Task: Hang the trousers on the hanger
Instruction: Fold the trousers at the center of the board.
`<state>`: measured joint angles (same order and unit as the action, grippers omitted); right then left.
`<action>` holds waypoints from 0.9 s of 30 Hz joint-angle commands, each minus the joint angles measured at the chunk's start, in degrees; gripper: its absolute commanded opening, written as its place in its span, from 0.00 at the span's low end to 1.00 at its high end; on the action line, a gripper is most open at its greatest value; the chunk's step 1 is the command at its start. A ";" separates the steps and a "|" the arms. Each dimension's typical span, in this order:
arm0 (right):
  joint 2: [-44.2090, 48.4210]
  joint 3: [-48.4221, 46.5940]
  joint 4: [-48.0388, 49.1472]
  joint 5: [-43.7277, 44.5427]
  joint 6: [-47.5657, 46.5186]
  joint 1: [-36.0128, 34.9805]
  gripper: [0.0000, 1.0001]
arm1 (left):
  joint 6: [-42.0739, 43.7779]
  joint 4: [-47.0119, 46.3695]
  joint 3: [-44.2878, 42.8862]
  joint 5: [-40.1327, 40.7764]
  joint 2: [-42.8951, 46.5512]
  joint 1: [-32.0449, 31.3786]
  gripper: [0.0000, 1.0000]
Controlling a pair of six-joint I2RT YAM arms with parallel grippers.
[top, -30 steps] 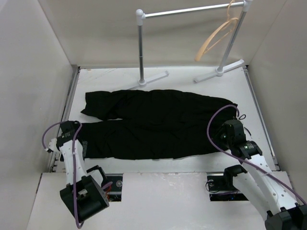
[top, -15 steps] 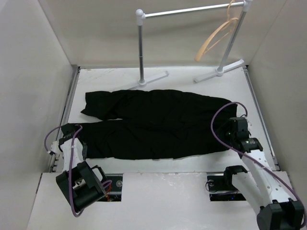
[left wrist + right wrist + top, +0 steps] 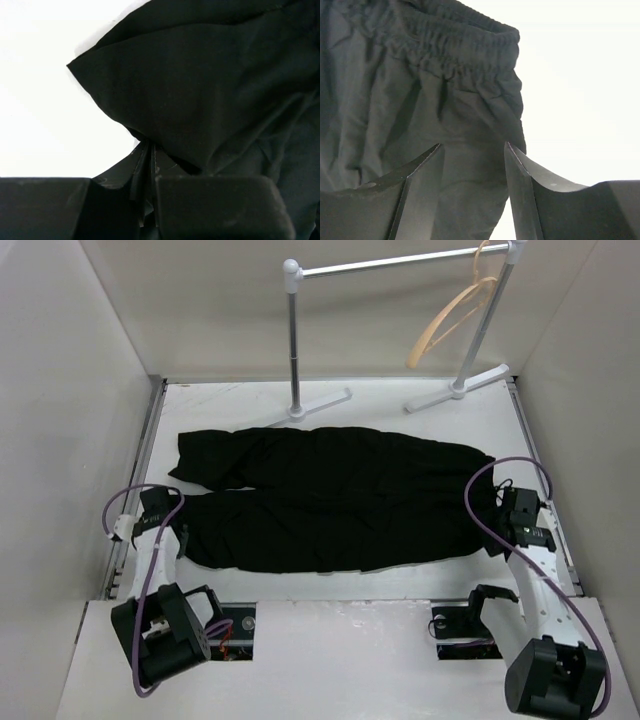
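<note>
The black trousers (image 3: 330, 500) lie flat on the white table, legs to the left and waistband to the right. The tan wooden hanger (image 3: 450, 315) hangs from the right end of the rack's bar at the back. My left gripper (image 3: 172, 530) is at the near leg's cuff. In the left wrist view it (image 3: 146, 150) has its fingers pressed together on the cloth's edge (image 3: 215, 90). My right gripper (image 3: 495, 530) is at the waistband's near corner. In the right wrist view it (image 3: 472, 167) is open, its fingers either side of the elastic waistband cloth (image 3: 445, 90).
The white-and-silver pole rack (image 3: 295, 340) stands at the back of the table on two flat feet (image 3: 320, 405). Grey walls close in on the left and right. A raised rim (image 3: 145, 460) runs along the table's left side.
My right gripper has moved right, off the trousers' body to the waistband's end. Both arms' elbows have moved left. The left gripper has stayed at the near cuff.
</note>
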<state>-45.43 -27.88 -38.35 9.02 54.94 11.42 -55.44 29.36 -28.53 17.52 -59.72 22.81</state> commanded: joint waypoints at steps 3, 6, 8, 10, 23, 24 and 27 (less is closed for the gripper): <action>-1.41 -1.65 -3.22 1.88 2.72 0.23 0.57 | 0.60 1.31 -2.67 2.26 3.29 -1.05 0.03; -3.78 -2.44 -4.54 2.67 4.03 -1.52 0.53 | 0.60 1.83 -2.93 2.43 6.10 -1.75 0.02; -6.41 -2.97 -4.89 3.37 5.35 -3.72 0.50 | 0.60 2.01 -3.28 2.43 7.60 -2.28 0.02; -9.05 -3.15 -5.24 3.20 6.41 -5.22 0.50 | 0.60 1.84 -3.46 2.52 8.66 -2.72 0.02; -12.24 -4.37 -2.25 5.83 6.94 -7.07 0.12 | 1.56 1.66 -3.98 2.78 11.82 -2.90 0.00; -10.75 -5.16 -3.04 7.06 6.24 -7.07 0.10 | 1.56 1.75 -4.51 2.78 11.82 -2.90 0.00; -6.62 -7.36 -4.71 8.91 2.99 -7.51 0.09 | 1.74 2.10 -7.67 2.87 11.65 -2.28 0.00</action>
<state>-55.81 -30.72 -42.30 13.19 60.99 4.45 -54.37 31.42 -31.24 18.55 -48.88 20.27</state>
